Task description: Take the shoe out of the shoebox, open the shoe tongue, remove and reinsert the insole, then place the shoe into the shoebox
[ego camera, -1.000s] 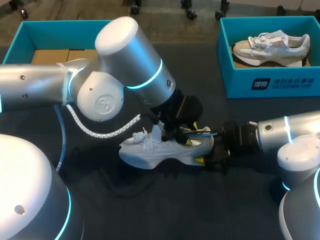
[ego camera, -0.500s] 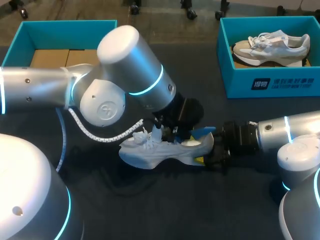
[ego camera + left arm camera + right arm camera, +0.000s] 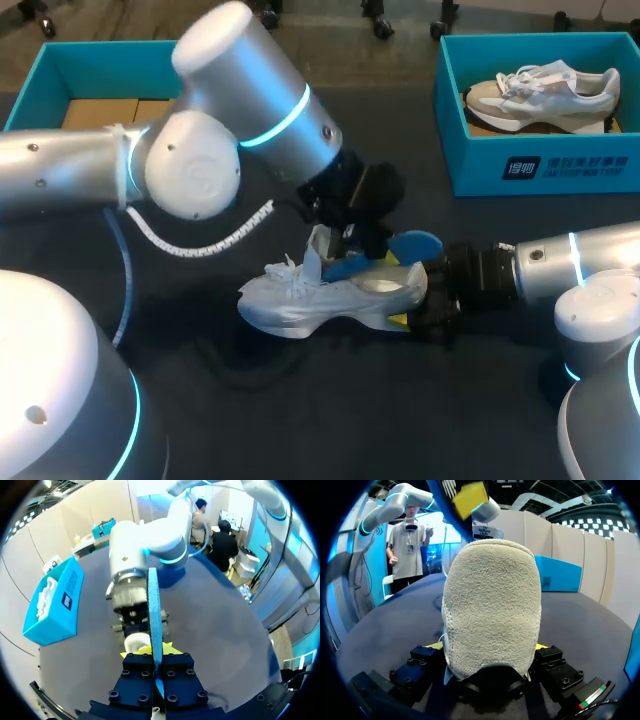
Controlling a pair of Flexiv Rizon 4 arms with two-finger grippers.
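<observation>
Head view: shoe (image 3: 330,300) sits mid-frame over the dark worktop (image 3: 300,420), toe toward frame left, heel toward frame right. Can't tell if the sole touches the worktop.

- Right arm comes in from right edge. Right end effector (image 3: 420,305) is clamped on the shoe's heel.
- Left arm comes in from left edge, with the left end effector (image 3: 350,245) just above the shoe's opening, pinching the blue insole (image 3: 390,255).
- Insole is tilted: low end by the laces, high end out over the heel. Can't tell if the low end touches the shoe.
- Teal right box (image 3: 520,160) is in the upper right of frame, with a second shoe (image 3: 545,90) lying inside it.
- Teal left box (image 3: 60,70) is in the upper left, well apart from the shoe.

Left wrist view: insole (image 3: 153,615) shows edge-on, upright between the fingers of the left end effector (image 3: 156,652). Gap is narrow, with both sides on the insole. Shoe's heel (image 3: 136,641) and the right arm lie ahead.

Right wrist view: the heel (image 3: 492,605) fills the gap of the right end effector (image 3: 490,652), a yellow tip against each side.
</observation>
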